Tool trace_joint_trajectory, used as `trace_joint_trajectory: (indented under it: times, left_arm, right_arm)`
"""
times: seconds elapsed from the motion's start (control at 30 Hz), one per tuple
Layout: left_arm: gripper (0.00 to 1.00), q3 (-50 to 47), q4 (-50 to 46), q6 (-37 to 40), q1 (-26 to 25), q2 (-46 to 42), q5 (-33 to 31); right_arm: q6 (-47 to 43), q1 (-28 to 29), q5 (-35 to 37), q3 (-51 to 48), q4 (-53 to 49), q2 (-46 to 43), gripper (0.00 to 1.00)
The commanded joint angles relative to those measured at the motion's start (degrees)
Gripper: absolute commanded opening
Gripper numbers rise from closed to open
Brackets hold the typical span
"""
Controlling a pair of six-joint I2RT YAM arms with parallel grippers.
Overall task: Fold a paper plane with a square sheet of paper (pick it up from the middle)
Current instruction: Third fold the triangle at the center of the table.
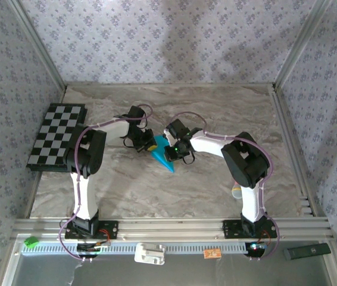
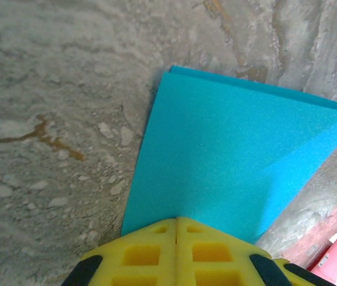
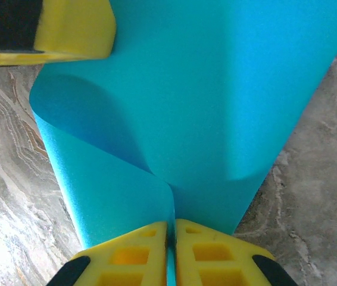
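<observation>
right fingers (image 3: pixel 136 253) clamped on the paper (image 3: pixel 216 89), with a teal sliver pinched in the seam between them. just ahead of those tips, one layer curling up and over to the left, a soft hump to the right.

left fingers (image 2: pixel 150 253) pressed together, tips touching the paper's near edge; cannot tell if pinching a layer or merely touching. ahead of those tips, paper lying low over the surface (image 2: pixel 49 89), a crease running off to the right. pink part of the right arm just right of them.

likely very light, thin and limp: bends at any push, springs open at unset folds, keeps a crease for good if crushed. probably slides easily on the smooth surface. best taken at a folded edge, through all layers, with a light pinch. better pinned down close beside the crease while pressing.
</observation>
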Motion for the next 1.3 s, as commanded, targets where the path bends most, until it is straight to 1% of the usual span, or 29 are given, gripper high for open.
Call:
trace_joint_trajectory:
  times: [0.0, 0.1, 0.2, 0.4, 0.5, 0.6, 0.77, 1.0, 1.27]
  left_arm:
    - [0.12, 0.44, -2.49, -0.64, 0.33, -5.55, -2.01]
    - [0.18, -1.45, -1.43, -2.41, 0.55, -8.61, -3.67]
    - [0.24, -4.51, 1.41, -5.0, 0.38, -11.38, -3.83]
    - [0.27, -10.83, 8.21, -10.37, -1.52, -15.72, -1.93]
    - [0.25, -13.25, 11.52, -12.93, -3.28, -16.61, -0.78]
    - [0.2, -15.75, 14.73, -15.57, -4.45, -16.97, -0.5]
    - [0.15, -18.55, 19.29, -18.19, -5.09, -16.32, 1.01]
    - [0.13, -20.39, 21.65, -19.15, -6.09, -15.57, 1.46]
    - [0.12, -19.91, 21.27, -17.98, -6.14, -14.09, 1.26]
  right_arm:
    - [1.06, 0.15, 1.52, 0.98, -2.6, 1.97, 0.12]
    - [1.14, 0.22, 1.34, 1.19, -2.61, 2.23, 0.12]
    - [1.15, 0.26, 1.33, 1.26, -2.74, 2.36, 0.12]
    - [1.48, 0.26, 0.97, 1.17, -2.89, 2.52, 0.12]
    - [1.59, 0.26, 0.83, 1.21, -2.83, 2.65, 0.12]
    - [1.68, 0.26, 0.78, 1.19, -2.79, 2.8, 0.12]
    - [1.87, 0.26, 0.64, 1.33, -2.84, 2.98, 0.12]
    - [1.77, 0.16, 0.73, 1.45, -2.98, 2.89, 0.12]
    - [1.59, 0.18, 0.88, 1.74, -3.35, 2.97, 0.12]
